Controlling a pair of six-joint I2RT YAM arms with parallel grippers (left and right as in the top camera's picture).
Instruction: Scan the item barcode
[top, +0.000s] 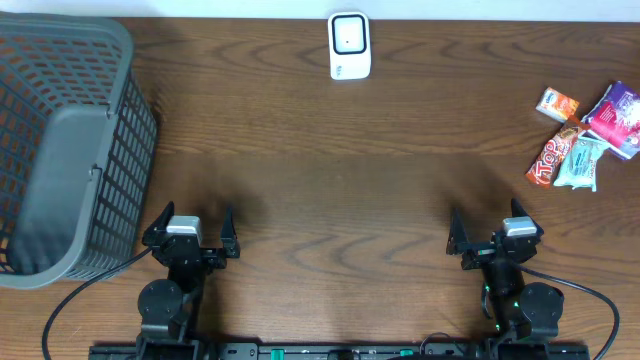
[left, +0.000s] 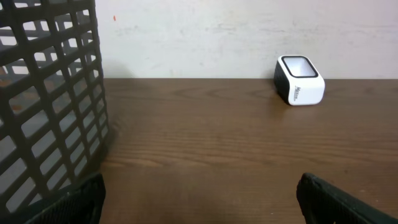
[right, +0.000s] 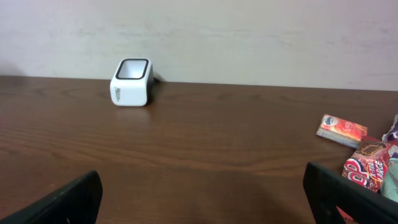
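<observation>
Jaws spread wide on both arms as I watch from my remote station: the left jaws and the right jaws each stand fully apart and pinch nothing. The left arm (top: 170, 290) and the right arm (top: 520, 290) sit at the near edge of the brown wooden table (top: 330, 170), well apart from each other. In the left wrist view, black fingertips (left: 68, 202) frame the bottom corners, with bare table between them. The right wrist view shows the same, its fingertips (right: 354, 196) dark against the wood.

At the far middle edge of the table, close to the wall, stands the white scanner (top: 349, 45), its black-rimmed window facing up; both wrist cameras catch it ( (left: 300, 79), (right: 132, 82)).

On the far right side of the table lies a loose cluster of snack packets, well apart from the scanner but close to the right arm. An orange packet (top: 558, 104) lies alone just beside the others, seen also from the right wrist (right: 338, 130). A purple packet (top: 618, 115) lies at the table's right edge. A red packet (top: 549, 158) lies touching a pale green packet (top: 582, 163).

On the left side stands a grey mesh basket (top: 130, 140), its wall filling the left of the left wrist view (left: 50, 93).
</observation>
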